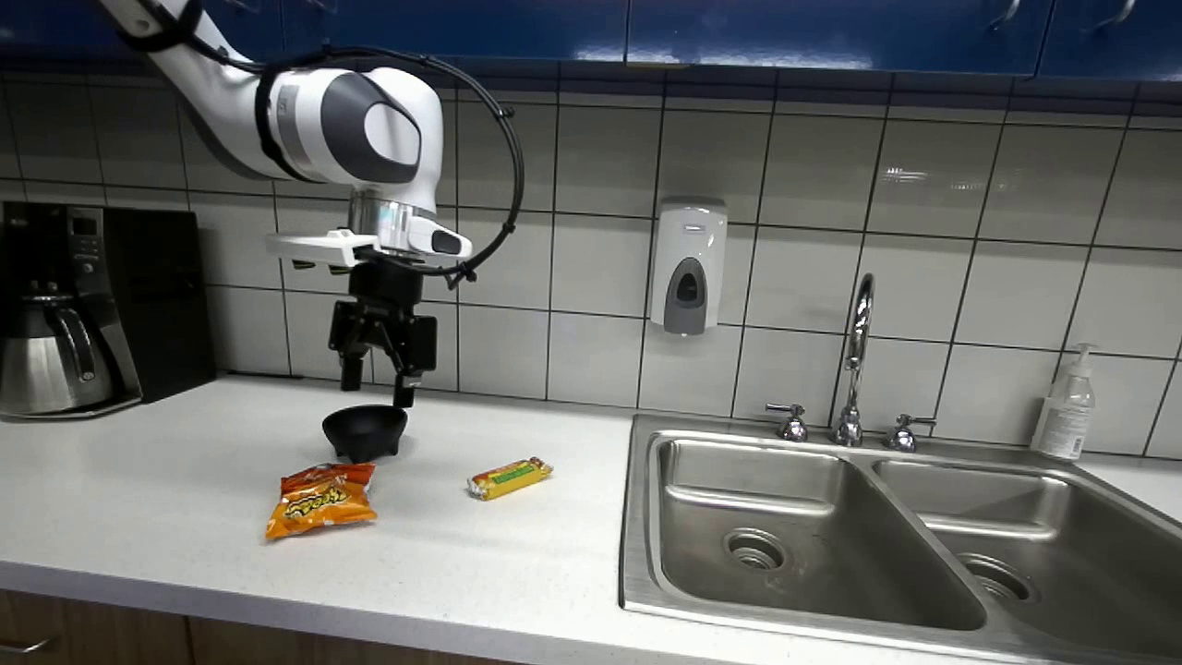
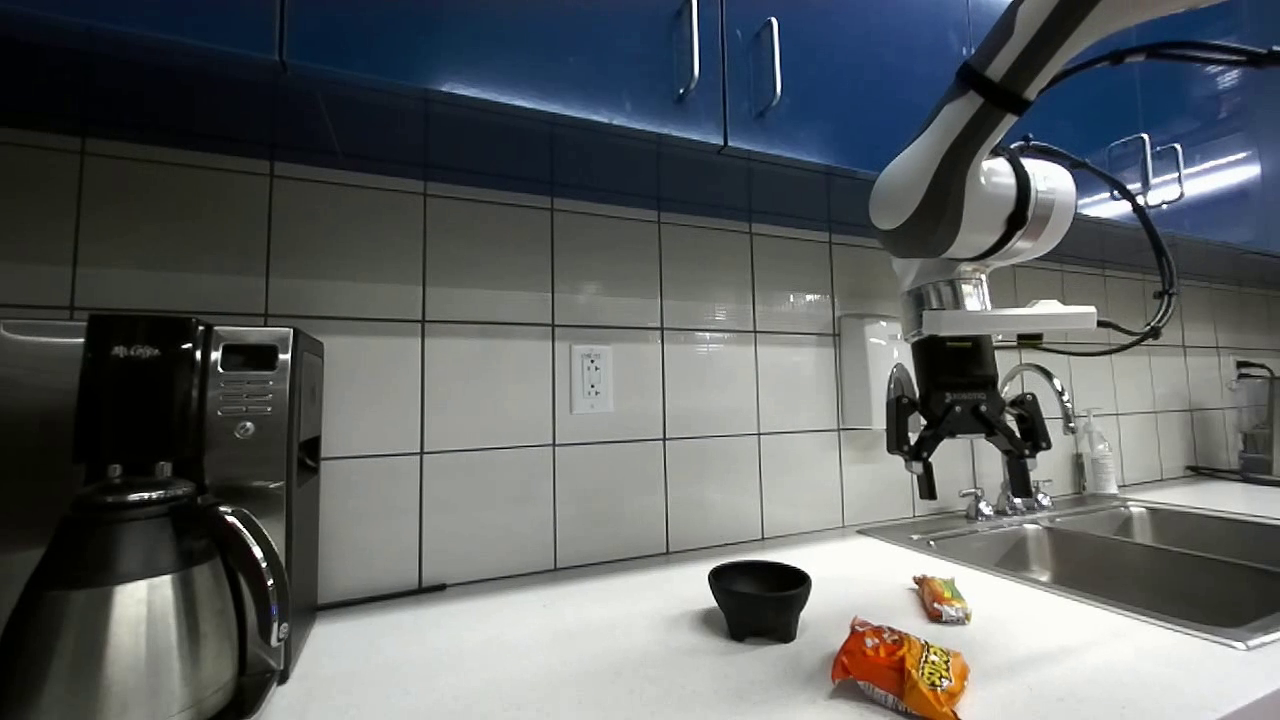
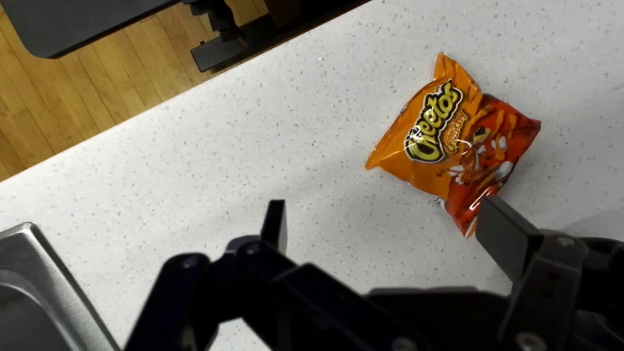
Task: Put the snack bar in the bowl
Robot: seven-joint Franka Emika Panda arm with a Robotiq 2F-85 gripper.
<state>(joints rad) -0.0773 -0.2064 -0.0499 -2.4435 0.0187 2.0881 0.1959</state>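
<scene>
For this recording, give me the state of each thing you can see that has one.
Gripper: open, holding nothing.
Bowl: upright, inside mostly hidden.
Snack bar: wrapped, lying on the counter outside the bowl.
Snack bag: lying logo up.
Coffee pot: standing in the coffee maker.
Faucet: no water running.
Soap bottle: upright.
Blue cabinet doors: shut.

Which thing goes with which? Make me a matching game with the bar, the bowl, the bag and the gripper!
Things:
1. bar
2. bowl
3. bag
4. gripper

Clues:
A. open, up above the counter
B. orange, with Cheetos written on it
C. mostly yellow, with some green
D. black, standing on the counter

Right pairs:
1-C
2-D
3-B
4-A
</scene>
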